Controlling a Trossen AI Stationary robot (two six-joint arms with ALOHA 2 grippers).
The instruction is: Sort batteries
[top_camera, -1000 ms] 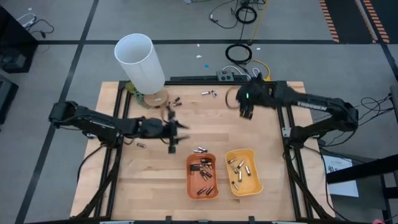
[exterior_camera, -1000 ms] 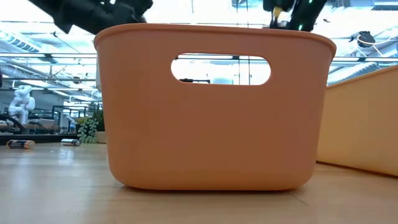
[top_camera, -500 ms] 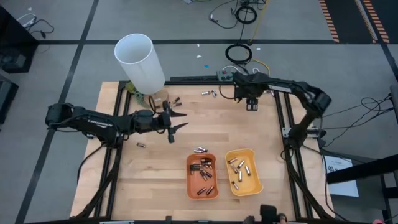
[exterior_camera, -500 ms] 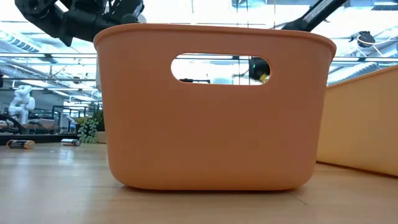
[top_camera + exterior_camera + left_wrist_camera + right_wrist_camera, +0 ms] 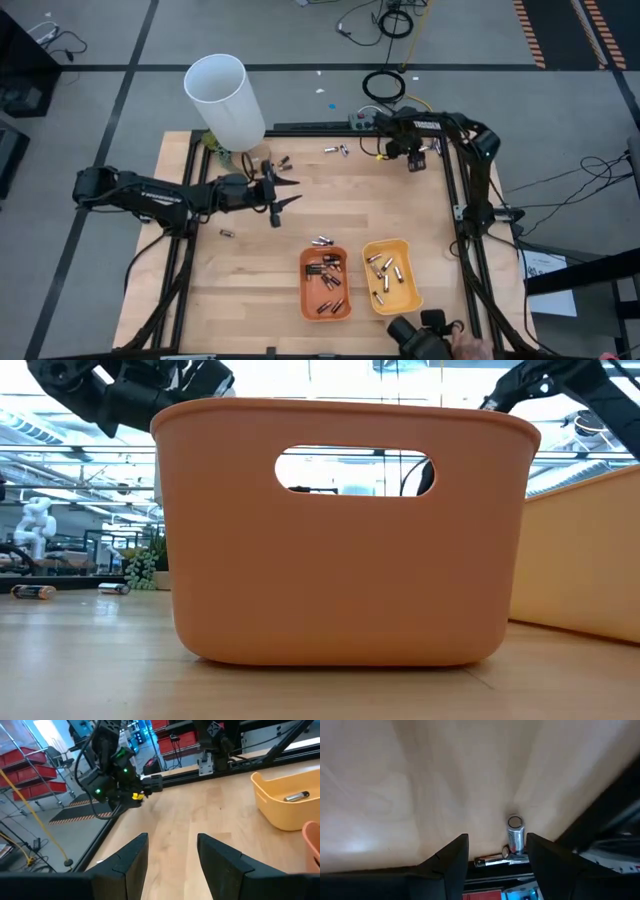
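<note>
The batteries are small cells. Several lie in the orange tray point(image 5: 325, 283) and the yellow tray point(image 5: 392, 275). Loose ones rest on the wood at the far edge point(image 5: 335, 150), beside the white tube point(image 5: 283, 162) and at the left point(image 5: 227, 233). My right gripper point(image 5: 415, 160) stands open, slanting down near the table's far right. In its wrist view a silvery battery point(image 5: 515, 834) and a second one point(image 5: 500, 860) lie ahead of the gap between its fingers point(image 5: 496, 845), untouched. My left gripper point(image 5: 285, 193) hovers open at the table's middle left, with nothing between its fingers point(image 5: 172, 850).
A tall white tube point(image 5: 225, 100) stands at the far left corner. The orange tray point(image 5: 340, 530) fills the low view, with the yellow tray point(image 5: 590, 560) beside it. Black frame rails point(image 5: 465, 200) edge the table. A dark device and a hand point(image 5: 430, 335) show at the near edge.
My right gripper has come down toward the table near its far right edge, tipping from about level to slanting downward and rolling as it went. My left gripper has swung a little toward the far edge. Both stay open.
</note>
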